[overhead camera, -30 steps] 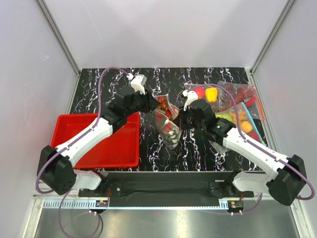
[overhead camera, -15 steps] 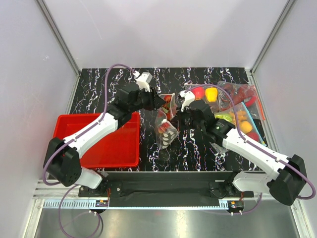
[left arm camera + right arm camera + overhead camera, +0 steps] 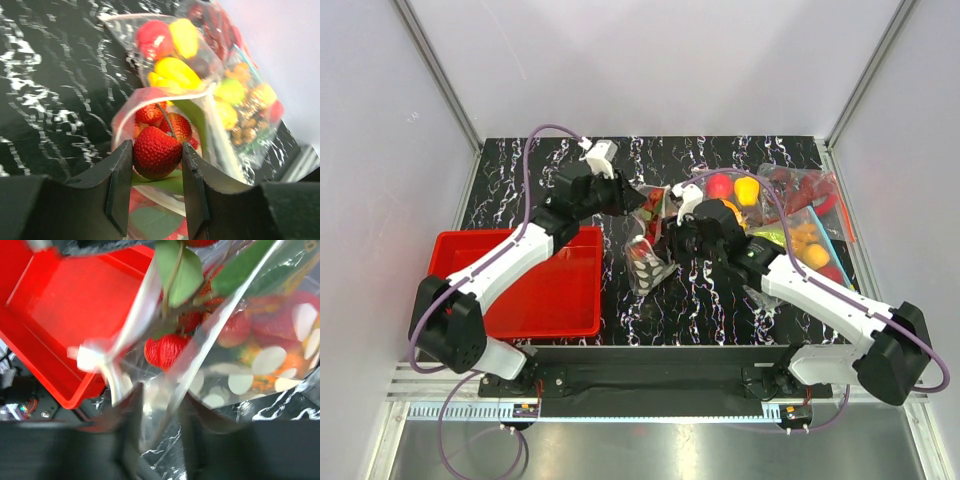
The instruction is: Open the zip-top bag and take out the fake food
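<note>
Since half a second ago: the right gripper (image 3: 672, 238) has slid nearer the red tray (image 3: 470, 245), the left gripper (image 3: 632, 198) has backed off a touch toward the tray's far corner, and the dotted lower end of the zip-top bag (image 3: 644, 262) has swung in toward the tray.

Bag now sits just beside the tray's edge on the right arm's side, mouth up, between the two grippers. The other filled bags (image 3: 790, 215) lie well beyond it, away from the tray.

Left wrist view: left jaws clamped on one red berry of the fake food (image 3: 156, 145), at the bag's mouth; more berries and a leaf sit behind it.

Right wrist view: fingers (image 3: 127, 420) blurred. Bag wall runs between them, but I cannot tell if they pinch it.

Risks, my reading:
- Berry looks joined to its neighbours by stems, so pulling may drag the whole bag if the right hold is weak.
- Leaves may catch on the mouth.
- Hard plastic could slip from the jaws.
</note>
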### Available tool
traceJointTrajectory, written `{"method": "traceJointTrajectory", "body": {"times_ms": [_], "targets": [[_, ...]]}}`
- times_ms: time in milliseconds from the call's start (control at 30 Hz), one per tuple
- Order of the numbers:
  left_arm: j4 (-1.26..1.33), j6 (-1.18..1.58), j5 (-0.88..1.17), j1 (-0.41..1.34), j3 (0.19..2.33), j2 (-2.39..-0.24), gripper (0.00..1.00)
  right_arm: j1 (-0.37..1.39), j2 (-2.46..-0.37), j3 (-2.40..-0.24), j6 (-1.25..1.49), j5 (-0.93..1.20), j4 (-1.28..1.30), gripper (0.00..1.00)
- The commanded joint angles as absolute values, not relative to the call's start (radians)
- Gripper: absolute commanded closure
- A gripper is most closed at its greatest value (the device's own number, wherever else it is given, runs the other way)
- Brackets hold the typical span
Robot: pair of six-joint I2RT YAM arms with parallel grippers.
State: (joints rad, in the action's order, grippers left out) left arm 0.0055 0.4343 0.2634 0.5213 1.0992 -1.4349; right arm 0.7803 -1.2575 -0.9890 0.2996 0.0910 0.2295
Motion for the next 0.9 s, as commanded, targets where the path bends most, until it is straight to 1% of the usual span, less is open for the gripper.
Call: {"method": "traceJointTrajectory", "body": {"times_ms": [0, 33, 100, 167, 233, 300, 433, 600, 867], "targets": [[0.095, 0.428, 0.275, 0.465, 1.108, -1.453, 1.00, 0.796, -1.209, -1.048, 0.256, 0.072, 0.221, 0.51], [0.094, 0.425, 0.272, 0.459, 1.104, -1.457, 1.00, 0.795, -1.194, -1.049, 0.250, 0.061, 0.219, 0.47], [0.091, 0.425, 0.267, 0.442, 1.098, -1.465, 1.00, 0.796, -1.177, -1.048, 0.242, 0.054, 0.224, 0.44], [0.087, 0.423, 0.265, 0.427, 1.095, -1.468, 1.00, 0.795, -1.152, -1.035, 0.238, 0.051, 0.219, 0.39], [0.081, 0.422, 0.261, 0.417, 1.094, -1.474, 1.00, 0.795, -1.125, -1.002, 0.236, 0.060, 0.192, 0.37], [0.080, 0.422, 0.264, 0.400, 1.091, -1.479, 1.00, 0.795, -1.115, -0.980, 0.230, 0.077, 0.173, 0.32], [0.086, 0.437, 0.288, 0.385, 1.083, -1.474, 1.00, 0.795, -1.164, -0.937, 0.233, 0.123, 0.117, 0.27], [0.101, 0.459, 0.314, 0.385, 1.063, -1.456, 1.00, 0.798, -1.255, -0.928, 0.226, 0.121, 0.039, 0.15], [0.129, 0.491, 0.341, 0.385, 1.029, -1.421, 1.00, 0.818, -1.428, -0.942, 0.233, 0.006, -0.055, 0.13]]}}
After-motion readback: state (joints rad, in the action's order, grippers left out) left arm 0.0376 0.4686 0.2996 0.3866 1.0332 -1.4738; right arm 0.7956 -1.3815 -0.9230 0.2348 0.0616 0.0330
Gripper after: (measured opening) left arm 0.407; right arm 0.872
